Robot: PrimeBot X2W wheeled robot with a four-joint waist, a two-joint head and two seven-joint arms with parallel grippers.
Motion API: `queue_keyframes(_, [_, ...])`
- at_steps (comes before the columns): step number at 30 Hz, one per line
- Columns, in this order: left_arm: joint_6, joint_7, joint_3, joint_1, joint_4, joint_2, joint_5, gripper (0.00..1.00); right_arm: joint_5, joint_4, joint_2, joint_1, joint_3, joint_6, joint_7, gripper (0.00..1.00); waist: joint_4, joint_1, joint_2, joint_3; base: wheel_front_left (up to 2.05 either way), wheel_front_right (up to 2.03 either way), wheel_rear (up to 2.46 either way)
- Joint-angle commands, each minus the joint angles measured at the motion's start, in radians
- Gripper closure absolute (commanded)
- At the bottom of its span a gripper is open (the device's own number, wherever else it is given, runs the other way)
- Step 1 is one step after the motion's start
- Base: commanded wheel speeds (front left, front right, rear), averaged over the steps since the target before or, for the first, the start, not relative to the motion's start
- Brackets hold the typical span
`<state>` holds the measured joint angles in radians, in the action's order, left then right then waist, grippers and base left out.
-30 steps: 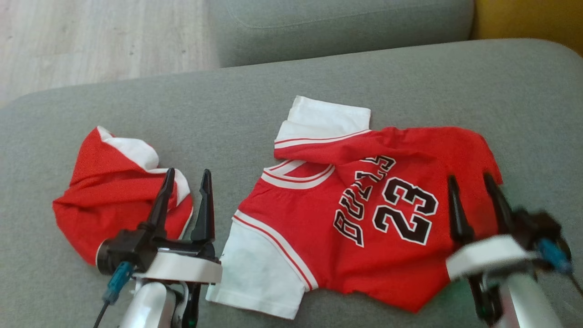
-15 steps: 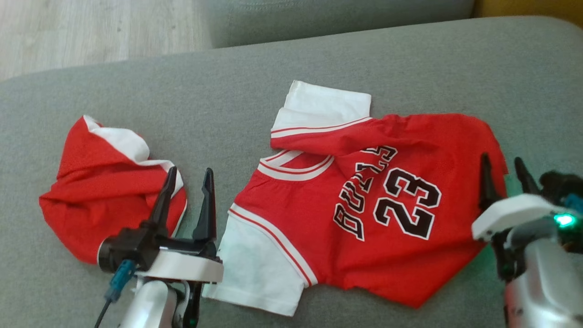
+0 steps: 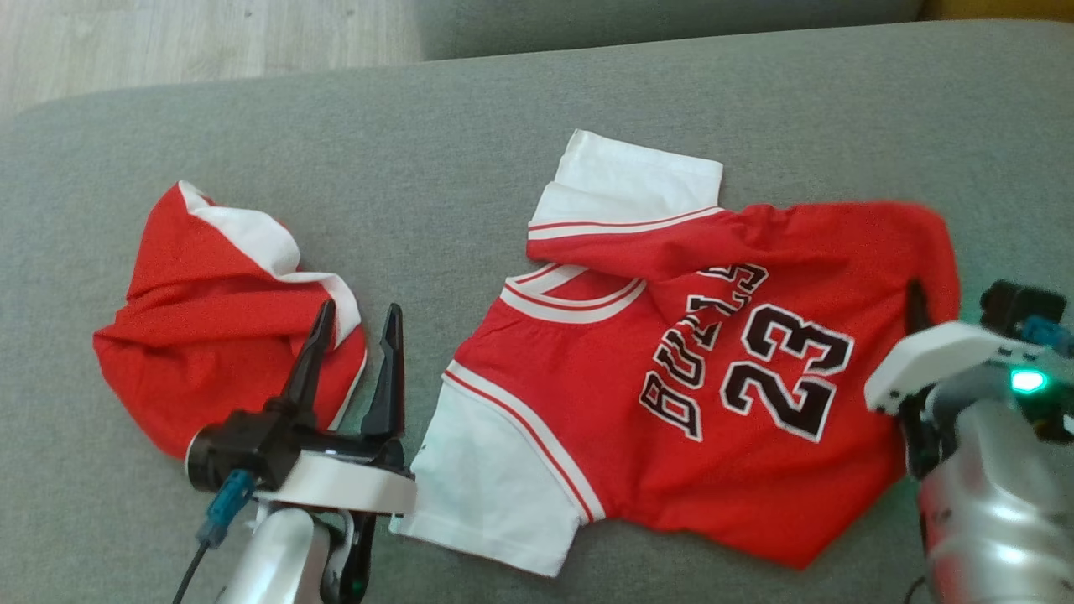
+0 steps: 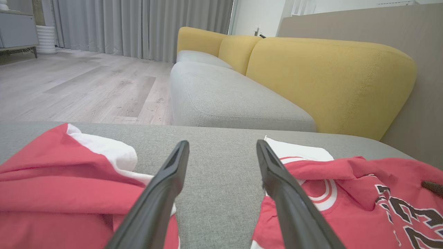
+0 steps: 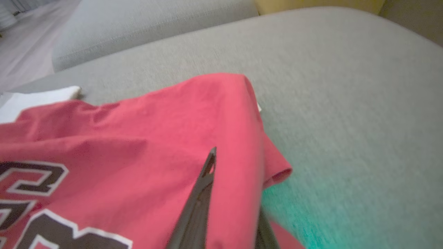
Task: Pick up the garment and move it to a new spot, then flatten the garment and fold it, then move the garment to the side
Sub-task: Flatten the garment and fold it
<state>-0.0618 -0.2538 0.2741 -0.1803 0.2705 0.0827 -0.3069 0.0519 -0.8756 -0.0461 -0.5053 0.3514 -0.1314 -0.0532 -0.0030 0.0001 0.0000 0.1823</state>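
Gray sofa cushion [image 3: 419, 168] is holding the soft, light-looking red jersey [image 3: 671, 352], lying long-ways side to side with its neck pointing left, while the right gripper [image 5: 209, 166] is pinching its floppy bottom edge [image 3: 940, 252], probably a good spot to grab, and the left gripper [image 3: 358, 312] is hanging wide open beside the white sleeve [image 3: 495, 486].

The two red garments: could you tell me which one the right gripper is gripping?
The spread-out jersey numbered 23; the right gripper is shut on its edge. The crumpled garment lies by the open left gripper.
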Motion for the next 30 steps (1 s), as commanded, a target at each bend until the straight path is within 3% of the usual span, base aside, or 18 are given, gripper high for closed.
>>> queue_keyframes(1, [-0.002, -0.008, -0.032, -0.037, -0.027, 0.004, 0.007, 0.00, 0.024, 0.024, -0.004, -0.062, -0.012, 0.001, -0.047, 1.00, 0.004, -0.0001, 0.0000, 0.002, 0.00, 0.00, 0.00])
queue_keyframes(7, [-0.002, -0.008, -0.031, -0.052, -0.030, 0.003, 0.009, 0.00, 0.143, 0.041, -0.004, -0.167, 0.030, 0.001, -0.128, 1.00, 0.031, -0.0001, 0.0000, 0.011, 0.00, 0.00, 0.00])
queue_keyframes(19, [-0.005, -0.008, -0.023, -0.088, -0.035, -0.017, -0.002, 0.00, 0.504, 0.126, -0.005, -0.369, 0.065, 0.001, -0.051, 1.00, 0.157, -0.0001, 0.0000, 0.064, 0.00, 0.00, 0.00])
queue_keyframes(24, [-0.007, -0.008, -0.028, -0.094, -0.037, -0.021, -0.003, 0.00, 0.560, 0.090, -0.006, -0.428, 0.071, 0.001, -0.047, 1.00, 0.179, -0.0001, 0.0000, 0.075, 0.00, 0.00, 0.00])
queue_keyframes(25, [-0.007, -0.008, -0.030, -0.093, -0.037, -0.022, -0.003, 0.00, 0.561, 0.058, -0.005, -0.438, 0.060, 0.001, -0.047, 0.96, 0.180, -0.0001, 0.0000, 0.076, 0.00, 0.00, 0.00])
queue_keyframes(26, [-0.008, -0.008, -0.032, -0.092, -0.037, -0.023, -0.002, 0.00, 0.556, 0.021, -0.005, -0.444, 0.057, 0.001, -0.039, 0.00, 0.181, -0.0001, 0.0000, 0.075, 0.00, 0.00, 0.00])
queue_keyframes(30, [-0.006, -0.008, -0.041, -0.089, -0.038, -0.026, -0.004, 0.00, 0.507, -0.049, -0.005, -0.436, 0.054, 0.001, -0.100, 0.00, 0.167, -0.0001, 0.0000, 0.064, 0.00, 0.00, 0.00])
